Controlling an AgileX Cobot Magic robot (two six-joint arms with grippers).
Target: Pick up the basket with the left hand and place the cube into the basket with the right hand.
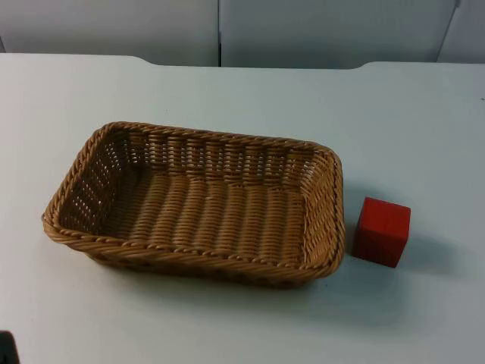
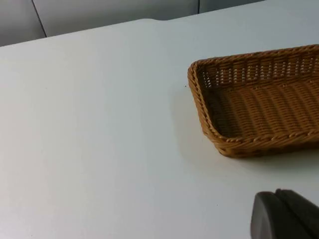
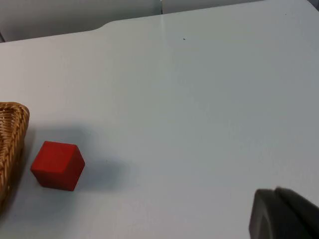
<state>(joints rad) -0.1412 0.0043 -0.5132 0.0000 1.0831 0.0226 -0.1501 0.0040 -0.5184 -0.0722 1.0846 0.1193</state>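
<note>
An empty woven wicker basket (image 1: pixel 189 258) lies flat on the white table, a little left of the middle. A red cube (image 1: pixel 383 231) stands on the table just right of the basket's right rim, a small gap between them. My left gripper (image 2: pixel 286 216) hangs above bare table to the left of the basket (image 2: pixel 202 107), well apart from it. My right gripper (image 3: pixel 284 216) hangs over bare table to the right of the cube (image 3: pixel 57 165), also far from it. The basket's corner (image 3: pixel 12 134) sits close beside the cube. Neither gripper holds anything.
The grey partition wall (image 1: pixel 114 26) closes the table's far edge. White table (image 1: pixel 250 98) lies bare behind the basket and to both sides. A small black part (image 1: pixel 6 349) juts in at the top view's lower left corner.
</note>
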